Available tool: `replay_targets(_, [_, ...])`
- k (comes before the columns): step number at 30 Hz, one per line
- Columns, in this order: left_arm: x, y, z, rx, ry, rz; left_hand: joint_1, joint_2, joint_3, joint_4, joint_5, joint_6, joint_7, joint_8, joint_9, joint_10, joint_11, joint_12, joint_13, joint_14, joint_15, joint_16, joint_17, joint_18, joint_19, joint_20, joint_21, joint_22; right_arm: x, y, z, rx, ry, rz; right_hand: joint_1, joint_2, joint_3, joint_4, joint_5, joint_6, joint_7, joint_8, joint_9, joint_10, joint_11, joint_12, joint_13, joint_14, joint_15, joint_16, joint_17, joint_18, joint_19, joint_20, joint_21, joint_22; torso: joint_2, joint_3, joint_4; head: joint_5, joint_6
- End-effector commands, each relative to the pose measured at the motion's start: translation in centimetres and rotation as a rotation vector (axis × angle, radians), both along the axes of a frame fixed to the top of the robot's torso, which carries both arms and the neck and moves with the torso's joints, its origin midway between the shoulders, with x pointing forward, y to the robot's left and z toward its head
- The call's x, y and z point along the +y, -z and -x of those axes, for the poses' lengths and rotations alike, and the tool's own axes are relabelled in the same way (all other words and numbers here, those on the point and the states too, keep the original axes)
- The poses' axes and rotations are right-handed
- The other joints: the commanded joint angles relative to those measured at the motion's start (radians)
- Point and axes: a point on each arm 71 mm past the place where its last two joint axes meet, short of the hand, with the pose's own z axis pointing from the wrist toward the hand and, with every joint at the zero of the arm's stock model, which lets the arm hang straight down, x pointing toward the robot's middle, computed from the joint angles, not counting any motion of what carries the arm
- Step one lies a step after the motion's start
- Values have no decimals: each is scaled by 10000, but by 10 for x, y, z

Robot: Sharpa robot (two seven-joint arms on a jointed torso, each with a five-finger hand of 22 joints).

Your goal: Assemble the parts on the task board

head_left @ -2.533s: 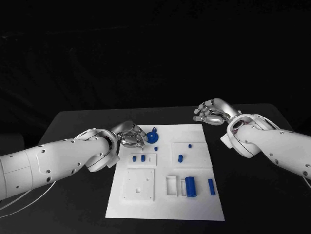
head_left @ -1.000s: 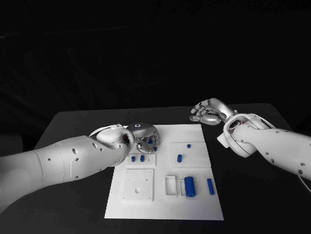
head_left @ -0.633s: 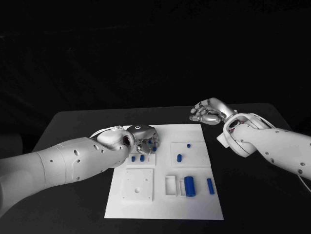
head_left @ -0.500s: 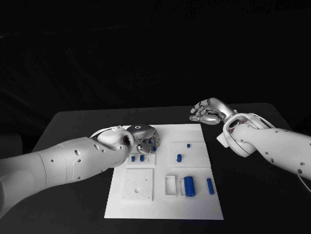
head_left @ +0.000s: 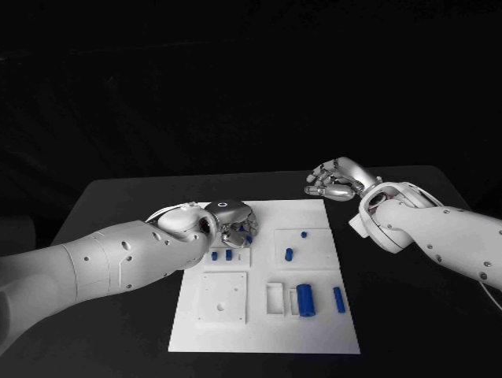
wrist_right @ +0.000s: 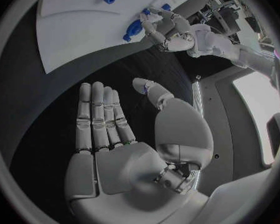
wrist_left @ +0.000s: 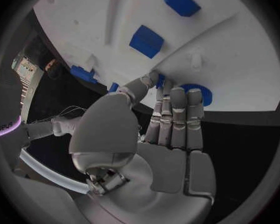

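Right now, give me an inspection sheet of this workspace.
Surface: black table, bare around the board.
Job's things: white task board; blue parts lying in its recesses; a round blue part at the far-left corner.
Clutter: nothing seen.
Hands: left hand over the board's far-left corner, fingertips on the small blue part beside the round one; right hand above the table beyond the board, holding nothing.
Cables: nothing seen on the table.
Surroundings: dark backdrop.

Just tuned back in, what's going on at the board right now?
The left hand is down at the far left corner of the task board, fingers on a small blue part beside the round one there. The right hand hovers open over the black table beyond the board's far right corner, holding nothing. Other blue parts sit on the board, including a large cylinder.
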Motion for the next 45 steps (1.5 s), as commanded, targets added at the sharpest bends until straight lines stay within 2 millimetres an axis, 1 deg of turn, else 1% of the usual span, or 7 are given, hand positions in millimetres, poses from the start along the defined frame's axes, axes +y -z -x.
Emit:
replay_targets(1, [-1, 9, 3, 383, 71, -299, -9, 103, 16, 44, 56, 171, -32, 110, -11, 222, -52, 109, 94, 44, -53, 99, 30, 475, -5, -111, 59, 210, 1, 0, 1, -11, -164, 17, -26, 91, -10, 7, 43, -67, -12, -21, -16, -55, 12, 64, -14, -58, 7, 35, -17, 157, 50, 17, -30, 11, -1, -4, 0, 5, -5])
replay_targets(11, [1, 10, 3, 494, -158, -453, 132, 525, 180, -32, 143, 635, -193, 345, -57, 726, -261, 187, 192, 328, -265, 321, 53, 477, 182, -284, 235, 185, 2, 0, 1, -9, -180, 14, -28, 90, -10, 9, 45, -66, -12, -19, -15, -54, 11, 68, -18, -57, 7, 37, -18, 157, 53, 17, -32, 15, -4, -4, 5, 0, -18])
replay_targets(12, [1, 10, 2, 485, -173, -450, 190, 541, 297, -34, 10, 691, -210, 369, -72, 784, -283, 182, 200, 396, -296, 341, 45, 479, 244, -314, 260, 177, 2, 0, 1, -9, -182, 14, -28, 90, -10, 9, 46, -66, -12, -19, -15, -54, 11, 68, -19, -56, 7, 37, -18, 157, 53, 17, -33, 15, -4, -5, 7, 0, -16])
replay_targets(14, [1, 10, 2, 425, -202, -409, 197, 530, 417, -3, -91, 732, -222, 384, -95, 838, -307, 165, 206, 472, -312, 359, 33, 475, 310, -344, 287, 171, 2, 0, 1, -11, -184, 13, -29, 90, -11, 9, 46, -66, -12, -19, -15, -53, 11, 69, -20, -56, 7, 37, -19, 157, 54, 17, -33, 16, -3, -3, 6, 6, -4])
replay_targets(32, [11, 1, 10, 121, -486, 1116, 152, 496, 548, 15, -112, 846, -263, 441, -133, 994, -363, 140, 229, 648, -368, 411, 13, 485, 473, -421, 369, 171, 2, 0, 0, -28, -171, 12, -32, 90, -10, 12, 48, -65, -13, -18, -15, -53, 10, 73, -26, -55, 6, 40, -21, 157, 58, 17, -37, 21, -2, -3, 2, 55, 63])
replay_targets(39, [19, -19, 8, 5, -839, 2351, 158, 481, 582, 12, -103, 853, -267, 443, -147, 1002, -370, 115, 227, 704, -377, 429, 11, 494, 523, -441, 390, 167, 2, 0, 0, -29, -162, 16, -31, 90, -9, 11, 49, -66, -13, -18, -15, -53, 10, 74, -28, -55, 6, 41, -22, 157, 59, 16, -38, 22, -9, -2, 17, 75, 90])
replay_targets(45, [35, -28, 9, 410, -1186, 2734, 153, 471, 601, 12, -96, 862, -270, 447, -157, 1018, -375, 100, 227, 744, -383, 443, 9, 500, 561, -454, 408, 167, 0, 0, 0, -25, -125, 26, -31, 89, -9, 11, 50, -67, -13, -18, -16, -54, 10, 76, -31, -55, 5, 41, -23, 157, 60, 16, -41, 25, -10, -10, 20, 86, 103])
